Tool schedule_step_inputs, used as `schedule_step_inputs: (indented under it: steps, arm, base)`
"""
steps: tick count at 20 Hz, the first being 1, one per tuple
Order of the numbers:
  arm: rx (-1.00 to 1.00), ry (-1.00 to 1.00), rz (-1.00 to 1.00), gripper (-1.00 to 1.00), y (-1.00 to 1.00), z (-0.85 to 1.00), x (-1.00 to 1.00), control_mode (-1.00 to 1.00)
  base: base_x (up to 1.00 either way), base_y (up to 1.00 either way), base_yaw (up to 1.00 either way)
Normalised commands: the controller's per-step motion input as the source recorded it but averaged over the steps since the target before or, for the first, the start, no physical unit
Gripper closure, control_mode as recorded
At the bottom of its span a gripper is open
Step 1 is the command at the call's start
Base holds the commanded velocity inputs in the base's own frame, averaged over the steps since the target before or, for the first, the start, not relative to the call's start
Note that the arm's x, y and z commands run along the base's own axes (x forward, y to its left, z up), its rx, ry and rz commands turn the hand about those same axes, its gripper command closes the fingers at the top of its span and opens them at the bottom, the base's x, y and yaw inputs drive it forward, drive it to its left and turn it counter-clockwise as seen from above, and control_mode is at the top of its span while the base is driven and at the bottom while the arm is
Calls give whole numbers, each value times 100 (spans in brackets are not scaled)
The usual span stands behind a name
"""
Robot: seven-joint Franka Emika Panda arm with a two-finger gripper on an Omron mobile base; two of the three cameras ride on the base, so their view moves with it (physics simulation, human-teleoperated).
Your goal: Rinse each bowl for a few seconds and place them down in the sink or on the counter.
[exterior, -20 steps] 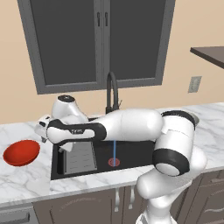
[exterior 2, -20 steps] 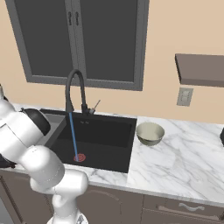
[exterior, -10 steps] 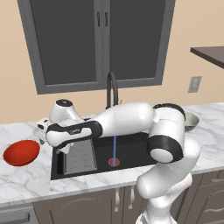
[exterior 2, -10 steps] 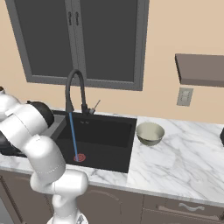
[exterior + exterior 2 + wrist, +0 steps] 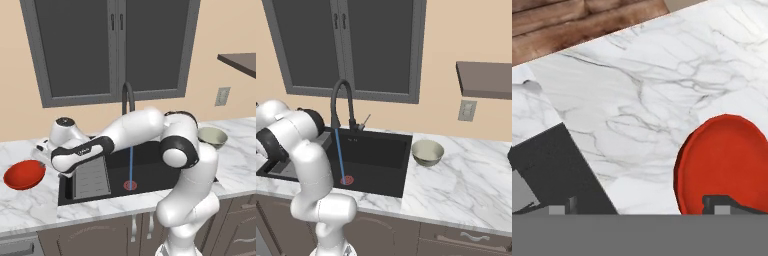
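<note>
The shallow red bowl (image 5: 24,175) lies on the white marble counter (image 5: 30,210) left of the sink (image 5: 150,167). My gripper (image 5: 44,154) hangs just to its right, above the sink's left rim, open and holding nothing. In the hand view the red bowl (image 5: 724,165) lies at the lower right. One dark fingertip (image 5: 722,204) stands in front of its near edge, and the gripper (image 5: 639,210) gapes wide over bare counter (image 5: 637,90). The grey-beige bowl (image 5: 212,136) (image 5: 427,151) stands upright on the counter right of the sink (image 5: 376,150).
A thin blue stream of water (image 5: 131,165) falls from the black arched tap (image 5: 127,97) onto the red drain (image 5: 130,185). A grey ribbed tray (image 5: 91,177) fills the basin's left part. A window sits behind the tap. A dark shelf (image 5: 483,80) hangs at the right.
The arm's elbow and upper links have swung left over the sink, and the hand has edged slightly toward the red bowl. Both bowls lie where they were.
</note>
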Motion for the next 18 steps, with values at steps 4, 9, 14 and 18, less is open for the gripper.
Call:
schedule_step_inputs:
  steps: [4,9,14,18]
  arm:
    - [-6,0,0,-100,25,-1,18,-100]
    - [-2,0,0,-100,17,-9,11,-100]
    - [0,0,0,-100,3,-18,2,-100]
    - [0,0,0,-100,5,-18,2,-100]
  base:
    - [0,0,0]
    - [0,0,0]
    - [0,0,0]
    - [0,0,0]
